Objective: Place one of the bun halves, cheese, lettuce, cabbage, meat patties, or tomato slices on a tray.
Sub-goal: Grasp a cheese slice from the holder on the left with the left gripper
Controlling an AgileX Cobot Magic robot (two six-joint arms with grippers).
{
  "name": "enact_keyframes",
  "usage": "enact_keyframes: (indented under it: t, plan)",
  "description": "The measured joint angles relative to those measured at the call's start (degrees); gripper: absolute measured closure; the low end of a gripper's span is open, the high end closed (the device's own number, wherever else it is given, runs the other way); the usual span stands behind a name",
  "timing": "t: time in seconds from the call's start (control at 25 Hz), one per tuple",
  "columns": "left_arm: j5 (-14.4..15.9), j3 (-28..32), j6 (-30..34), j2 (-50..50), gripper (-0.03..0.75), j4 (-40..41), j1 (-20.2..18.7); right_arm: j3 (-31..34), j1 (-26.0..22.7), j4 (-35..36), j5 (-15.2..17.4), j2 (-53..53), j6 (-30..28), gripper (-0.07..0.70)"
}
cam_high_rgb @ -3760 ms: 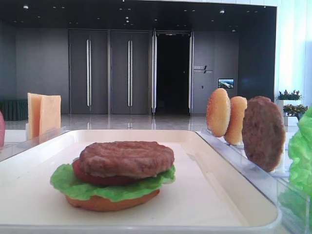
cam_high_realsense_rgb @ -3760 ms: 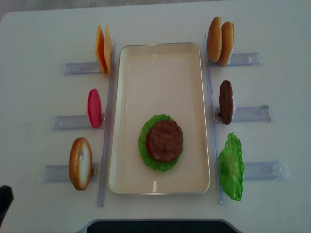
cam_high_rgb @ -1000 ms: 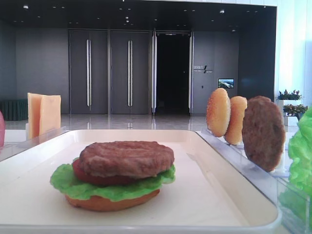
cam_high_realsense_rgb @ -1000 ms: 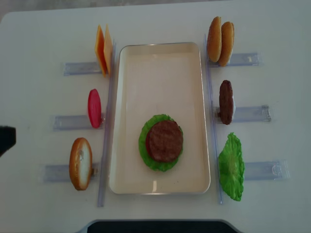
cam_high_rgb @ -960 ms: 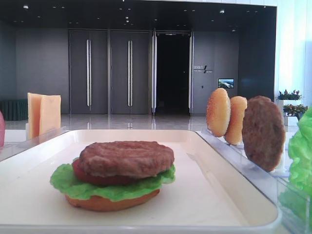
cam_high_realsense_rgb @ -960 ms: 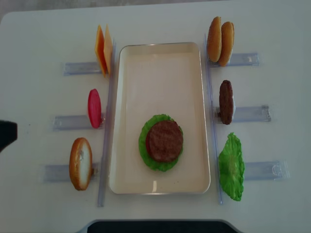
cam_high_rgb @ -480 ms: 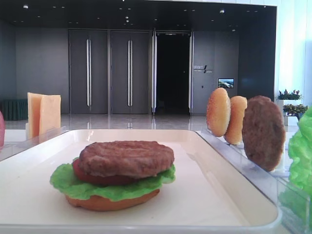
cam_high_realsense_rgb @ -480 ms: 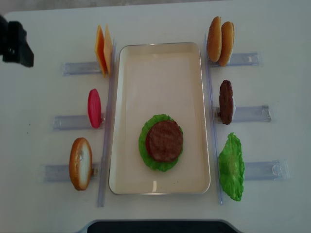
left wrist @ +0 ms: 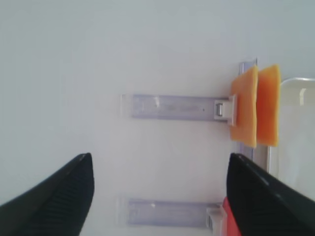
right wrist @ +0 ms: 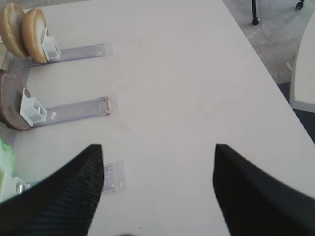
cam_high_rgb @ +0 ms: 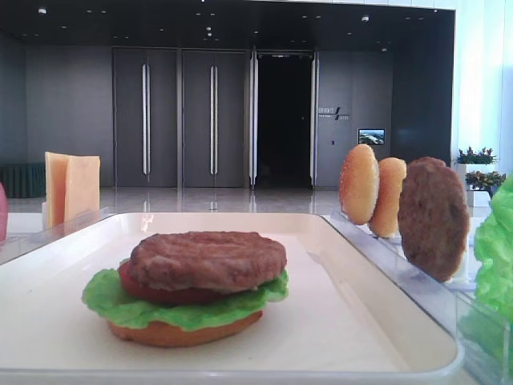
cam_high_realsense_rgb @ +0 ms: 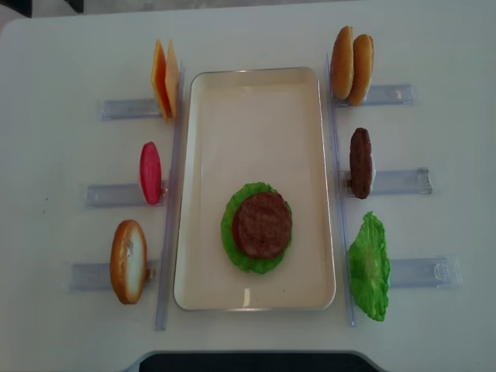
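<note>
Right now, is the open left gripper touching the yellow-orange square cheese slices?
Apart. The left wrist view shows the left gripper open over bare white table, well clear of the cheese slices standing in their holder.

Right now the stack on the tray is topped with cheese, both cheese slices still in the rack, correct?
Not quite. The stack on the tray is topped with a patty, not cheese; the overhead view shows it. Both cheese slices do stand in their rack.
</note>
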Motion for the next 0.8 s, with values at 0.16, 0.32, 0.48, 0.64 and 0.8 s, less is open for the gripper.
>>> enact_keyframes:
  t: [0.16, 0.32, 0.48, 0.64, 0.8]
  plan:
    - [0.0, -3.9, 0.0, 6.0, 0.073, 0.0, 0.0, 0.0, 0.0, 0.0, 0.0, 0.0, 0.0, 0.15]
    - [0.0, -4.7, -0.1, 10.6, 0.073, 0.0, 0.0, 0.0, 0.0, 0.0, 0.0, 0.0, 0.0, 0.15]
    - [0.0, -4.7, -1.7, 12.6, 0.073, 0.0, -0.1, 0.0, 0.0, 0.0, 0.0, 0.0, 0.0, 0.15]
    - [0.0, -5.6, -3.1, 12.7, 0.073, 1.0, -1.8, 0.0, 0.0, 0.0, 0.0, 0.0, 0.0, 0.15]
    - [0.0, -7.6, -5.4, 12.9, 0.073, 1.2, -4.9, 0.0, 0.0, 0.0, 0.0, 0.0, 0.0, 0.15]
